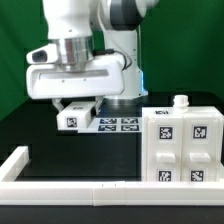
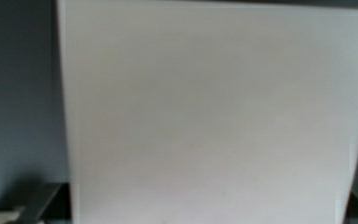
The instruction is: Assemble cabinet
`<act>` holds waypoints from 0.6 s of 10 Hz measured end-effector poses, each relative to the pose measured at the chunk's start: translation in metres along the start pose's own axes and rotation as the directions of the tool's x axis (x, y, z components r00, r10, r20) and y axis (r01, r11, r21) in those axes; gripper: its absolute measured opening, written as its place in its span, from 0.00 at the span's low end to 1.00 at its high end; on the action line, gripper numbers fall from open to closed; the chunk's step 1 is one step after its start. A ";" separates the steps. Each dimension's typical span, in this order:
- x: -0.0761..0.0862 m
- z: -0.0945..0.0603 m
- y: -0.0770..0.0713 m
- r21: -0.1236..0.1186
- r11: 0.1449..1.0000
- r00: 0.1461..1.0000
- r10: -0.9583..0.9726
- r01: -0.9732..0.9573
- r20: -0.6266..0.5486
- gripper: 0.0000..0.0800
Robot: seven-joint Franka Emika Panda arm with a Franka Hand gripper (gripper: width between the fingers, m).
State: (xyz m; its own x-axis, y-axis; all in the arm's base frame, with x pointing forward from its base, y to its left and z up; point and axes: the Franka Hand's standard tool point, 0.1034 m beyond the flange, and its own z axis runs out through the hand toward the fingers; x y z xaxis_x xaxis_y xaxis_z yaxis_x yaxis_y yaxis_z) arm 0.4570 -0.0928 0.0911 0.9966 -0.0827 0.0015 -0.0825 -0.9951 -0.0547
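The cabinet (image 1: 185, 145) is a white blocky box with black-and-white tags, standing at the exterior view's right, with a small knob on its top. My gripper (image 1: 78, 108) hangs to the left of it, above the black table, shut on a thick white box (image 1: 76, 117) that carries tags. The box is held clear of the cabinet. In the wrist view the box (image 2: 211, 100) fills nearly the whole frame as a plain white face. A dark finger (image 2: 43, 205) shows at its edge.
The marker board (image 1: 115, 123) lies flat on the table just behind and to the right of the held box. The white rail frame (image 1: 70, 190) edges the table along the front and the exterior view's left. The arm's base stands behind.
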 end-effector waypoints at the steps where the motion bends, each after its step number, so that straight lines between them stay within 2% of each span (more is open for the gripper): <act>1: 0.005 -0.020 -0.025 0.014 0.999 0.999 0.046 -0.046 0.002 0.70; 2: 0.014 -0.040 -0.052 0.021 0.997 0.997 0.077 -0.077 0.004 0.70; 4: 0.037 -0.062 -0.093 0.031 0.989 0.989 0.147 -0.147 0.004 0.70; 5: 0.048 -0.070 -0.108 0.034 0.985 0.985 0.170 -0.171 0.015 0.70; 6: 0.058 -0.077 -0.116 0.035 0.980 0.981 0.193 -0.193 0.027 0.70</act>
State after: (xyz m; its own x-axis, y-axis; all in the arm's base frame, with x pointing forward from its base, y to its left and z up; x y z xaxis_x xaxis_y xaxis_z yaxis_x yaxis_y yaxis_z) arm 0.5236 0.0140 0.1743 0.9618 -0.2713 -0.0361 -0.2735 -0.9578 -0.0889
